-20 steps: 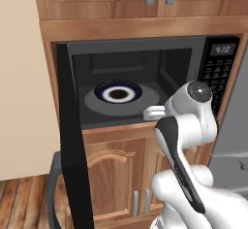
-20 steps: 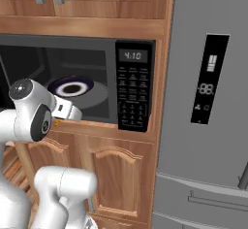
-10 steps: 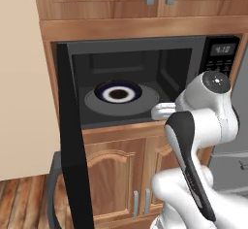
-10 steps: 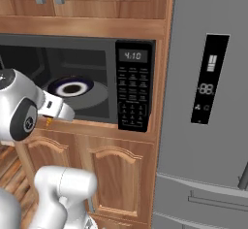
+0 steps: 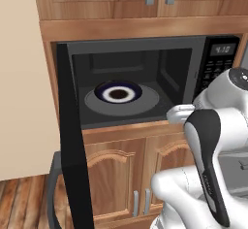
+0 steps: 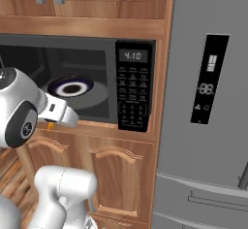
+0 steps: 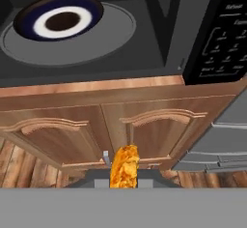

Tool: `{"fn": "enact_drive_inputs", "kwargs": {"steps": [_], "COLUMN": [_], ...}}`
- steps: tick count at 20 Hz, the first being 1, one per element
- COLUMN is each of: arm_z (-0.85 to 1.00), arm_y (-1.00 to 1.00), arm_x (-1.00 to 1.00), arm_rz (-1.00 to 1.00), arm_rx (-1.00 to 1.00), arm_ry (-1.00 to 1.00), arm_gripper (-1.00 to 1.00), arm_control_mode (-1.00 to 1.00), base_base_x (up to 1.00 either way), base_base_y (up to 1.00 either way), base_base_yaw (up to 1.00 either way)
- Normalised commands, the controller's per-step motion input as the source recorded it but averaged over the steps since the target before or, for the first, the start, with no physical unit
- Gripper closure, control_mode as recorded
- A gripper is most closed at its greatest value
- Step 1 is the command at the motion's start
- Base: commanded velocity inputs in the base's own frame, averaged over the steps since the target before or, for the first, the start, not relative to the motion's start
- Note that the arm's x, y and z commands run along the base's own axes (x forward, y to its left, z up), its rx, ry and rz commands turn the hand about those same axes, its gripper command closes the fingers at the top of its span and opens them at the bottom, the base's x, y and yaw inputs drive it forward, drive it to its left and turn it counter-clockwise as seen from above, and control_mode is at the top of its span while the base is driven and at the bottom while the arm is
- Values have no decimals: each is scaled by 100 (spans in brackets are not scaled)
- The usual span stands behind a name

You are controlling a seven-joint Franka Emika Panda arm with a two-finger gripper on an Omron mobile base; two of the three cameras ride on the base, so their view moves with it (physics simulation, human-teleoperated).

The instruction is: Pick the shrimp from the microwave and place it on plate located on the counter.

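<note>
Tool [image 7: 123, 181] gripping shrimp [image 7: 124, 166] (lengthwise upright)

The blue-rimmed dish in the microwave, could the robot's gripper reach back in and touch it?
Probably yes. The microwave door hangs wide open, and nothing stands between the dish and the opening. But the gripper is shut on the shrimp.
</note>
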Motion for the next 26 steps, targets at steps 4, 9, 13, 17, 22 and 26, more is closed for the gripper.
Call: {"fn": "enact_drive_inputs", "kwargs": {"steps": [4,9,13,17,22,26], "arm_z": [0,0,0,0,0,0], "arm_y": [0,0,0,0,0,0], "arm_x": [-14,0,0,0,0,0], "arm_rz": [0,0,0,0,0,0], "arm_rx": [0,0,0,0,0,0], "arm_ry": [0,0,0,0,0,0], "arm_gripper": [100,100,100,100,100,100], "arm_control_mode": [100,100,100,100,100,100], "base_base_x": [-27,-72,-41,3,72,80], "base_base_y": [-20,-94,-100,-100,-100,-100], "base_base_yaw": [-1,-29,-53,-64,-12,14]}}
